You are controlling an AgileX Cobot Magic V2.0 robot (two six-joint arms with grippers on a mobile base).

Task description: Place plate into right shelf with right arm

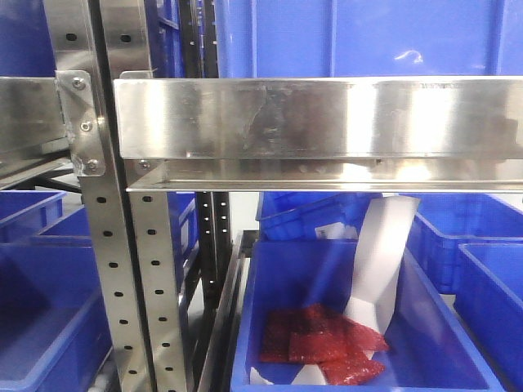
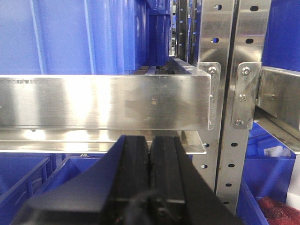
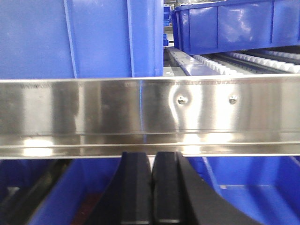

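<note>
**Mia:** Plate? I can't find it in any picture. No view shows it.

**Ben:** Is the right hand (image 3: 151, 187) holding it?

**Mia:** No. Its two black fingers are pressed together with nothing between them. The left hand (image 2: 149, 180) looks the same, closed and empty.

**Ben:** So where does the plate lie from the hand?

**Mia:** I can't tell. It is out of sight, so I can't say which way to reach or which arm is nearer.

**Ben:** What is close to the right hand?

**Mia:** Just past its fingertips, a bit higher, runs the shiny front lip of the right shelf (image 3: 140, 112). It goes flat from side to side. Behind it stand big blue bins (image 3: 93, 37).

**Ben:** And lower down?

**Mia:** The front view shows a blue bin (image 1: 327, 286) under the shelf with red packets (image 1: 323, 343) and a folded white paper strip (image 1: 380, 253) inside. That strip is not the plate.

**Ben:** So what comes first?

**Mia:** I think the right arm must find and pick up the plate. The shelf is already right in front.
</note>
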